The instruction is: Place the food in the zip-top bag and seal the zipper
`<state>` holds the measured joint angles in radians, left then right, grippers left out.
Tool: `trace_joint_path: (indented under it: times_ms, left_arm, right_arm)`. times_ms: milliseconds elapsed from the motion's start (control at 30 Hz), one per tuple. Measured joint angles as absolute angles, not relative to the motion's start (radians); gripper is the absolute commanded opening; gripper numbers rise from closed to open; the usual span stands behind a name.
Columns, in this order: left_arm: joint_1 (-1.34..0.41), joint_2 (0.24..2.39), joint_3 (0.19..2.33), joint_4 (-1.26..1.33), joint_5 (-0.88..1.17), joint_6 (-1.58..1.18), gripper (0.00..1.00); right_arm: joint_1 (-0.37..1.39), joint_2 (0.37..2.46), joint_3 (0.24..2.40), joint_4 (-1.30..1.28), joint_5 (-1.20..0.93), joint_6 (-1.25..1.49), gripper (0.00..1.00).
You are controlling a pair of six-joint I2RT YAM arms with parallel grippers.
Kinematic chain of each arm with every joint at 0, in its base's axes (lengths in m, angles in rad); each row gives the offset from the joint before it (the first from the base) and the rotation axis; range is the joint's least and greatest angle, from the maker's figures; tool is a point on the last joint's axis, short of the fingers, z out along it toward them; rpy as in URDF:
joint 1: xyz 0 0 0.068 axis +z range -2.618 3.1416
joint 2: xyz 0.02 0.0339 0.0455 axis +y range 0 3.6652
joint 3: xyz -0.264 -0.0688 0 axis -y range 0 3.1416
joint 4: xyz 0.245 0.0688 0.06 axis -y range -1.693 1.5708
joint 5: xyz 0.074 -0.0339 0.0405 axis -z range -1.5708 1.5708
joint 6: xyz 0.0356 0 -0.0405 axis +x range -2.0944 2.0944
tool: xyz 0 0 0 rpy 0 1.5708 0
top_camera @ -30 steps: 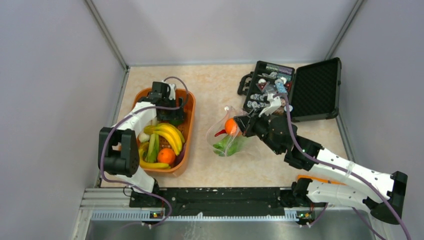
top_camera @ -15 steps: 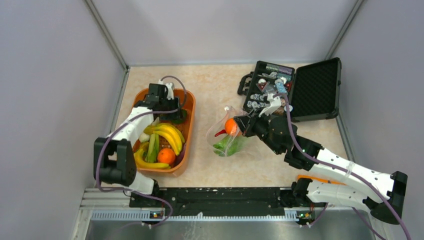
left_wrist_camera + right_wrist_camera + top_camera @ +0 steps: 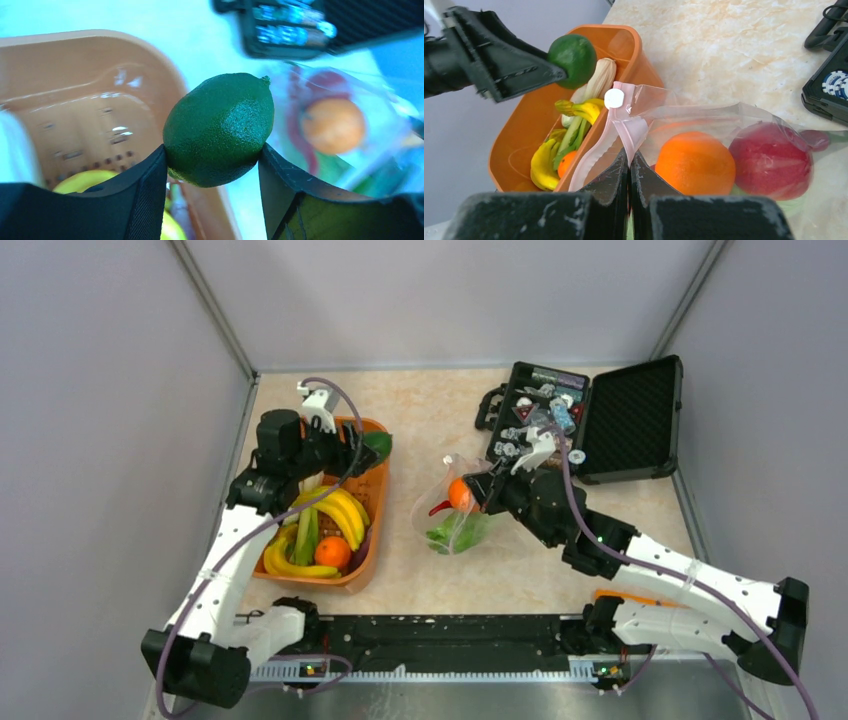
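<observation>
Top external view: on its bent arm, the left claw pinches a round green toy lime over a corner of the orange plastic tub. The outstretched right claw pinches the clear crinkly zip-top bag on the beige table, grey walls around.

Green lime held aloft; clear zip-top bag contains an orange.

Dark green lime; orange tub; yellow bananas; clear bag with pale pink zipper; black case; beige marbled worktop.
</observation>
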<state>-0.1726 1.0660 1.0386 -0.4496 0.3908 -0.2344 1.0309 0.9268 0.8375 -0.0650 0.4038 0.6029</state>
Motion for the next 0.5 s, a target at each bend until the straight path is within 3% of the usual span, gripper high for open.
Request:
trace_joint_path:
  times_ms: [333,500]
  left_arm:
    - [-0.443,0.921,1.039,-0.446,0.628,-0.260,0.29]
    - [-0.516,0.950,1.047,-0.454,0.607,-0.285,0.27]
  right_arm:
    - [1.031,0.970,0.838,-0.034,0.404,0.603,0.00]
    - [1.031,0.995,0.840,-0.026,0.437,0.612,0.00]
